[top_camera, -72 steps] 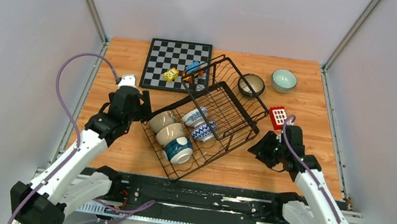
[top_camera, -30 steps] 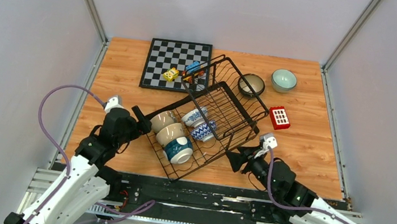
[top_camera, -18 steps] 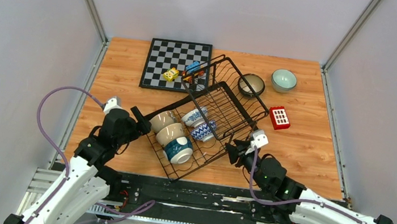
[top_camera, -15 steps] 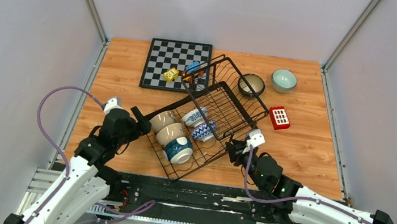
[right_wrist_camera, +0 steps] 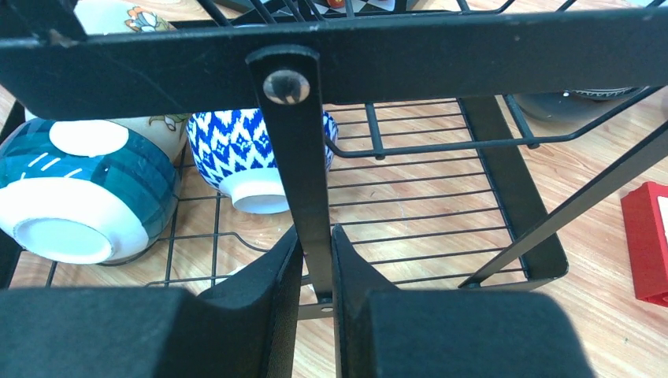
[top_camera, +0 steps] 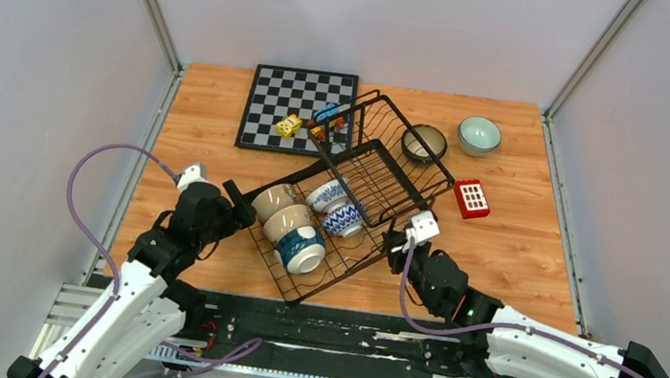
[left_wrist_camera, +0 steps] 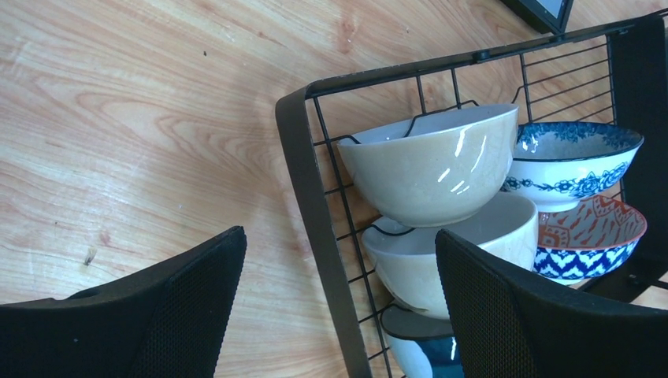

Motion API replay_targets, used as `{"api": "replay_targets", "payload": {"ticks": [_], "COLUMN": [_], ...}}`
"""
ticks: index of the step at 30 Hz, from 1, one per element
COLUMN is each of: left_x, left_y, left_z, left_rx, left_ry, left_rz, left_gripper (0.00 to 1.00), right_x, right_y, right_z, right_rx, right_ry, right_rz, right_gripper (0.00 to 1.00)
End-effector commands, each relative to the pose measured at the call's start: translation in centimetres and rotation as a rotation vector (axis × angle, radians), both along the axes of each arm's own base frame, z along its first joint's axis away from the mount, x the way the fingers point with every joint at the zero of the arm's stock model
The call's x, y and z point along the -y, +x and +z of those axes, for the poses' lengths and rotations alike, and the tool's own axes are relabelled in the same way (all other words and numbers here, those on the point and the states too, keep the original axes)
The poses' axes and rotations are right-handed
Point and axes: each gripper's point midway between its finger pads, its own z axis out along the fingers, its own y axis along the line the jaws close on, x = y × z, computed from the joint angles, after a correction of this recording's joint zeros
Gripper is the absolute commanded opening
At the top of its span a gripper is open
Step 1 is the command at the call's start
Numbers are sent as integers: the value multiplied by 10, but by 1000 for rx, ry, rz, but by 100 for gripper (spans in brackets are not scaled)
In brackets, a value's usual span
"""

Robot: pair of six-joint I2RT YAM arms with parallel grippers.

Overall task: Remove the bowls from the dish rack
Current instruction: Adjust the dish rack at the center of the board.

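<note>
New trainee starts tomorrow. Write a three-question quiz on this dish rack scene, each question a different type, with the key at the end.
1. True or false: the right pincer is clamped on a bar of the dish rack.
2. How many bowls stand outside the rack? A one, B two, C five.
3. Fill in: the ___ pincer stands wide open.
Key: 1 true. 2 B: the dark bowl and the mint bowl. 3 left pincer.
</note>
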Motion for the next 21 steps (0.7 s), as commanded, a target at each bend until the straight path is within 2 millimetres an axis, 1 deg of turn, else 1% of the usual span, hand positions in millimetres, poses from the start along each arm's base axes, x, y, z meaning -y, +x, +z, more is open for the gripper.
{"api": "replay_targets", "payload": {"ticks": [1, 4, 11, 18, 21], "left_x": [0, 0, 3, 4, 5], "left_y": [4, 5, 8, 10, 11], "left_z": [3, 4, 1, 0, 1], "left_rx": [13, 18, 11, 12, 13], "left_ry": [15, 19, 18, 20, 22], "left_rz": [-13, -16, -27, -35, -40], "left_gripper": [91, 91, 91, 91, 91], "right_x": [2, 11, 38, 42, 43], "right_y": [8, 12, 30, 38, 42], "right_z": [37, 39, 38, 46, 44], "right_rx": [36, 43, 18, 9, 1], "right_ry": [78, 67, 49, 66, 55], "right_rz": [-49, -84, -176, -184, -199], "right_gripper": [0, 0, 0, 0, 0]}}
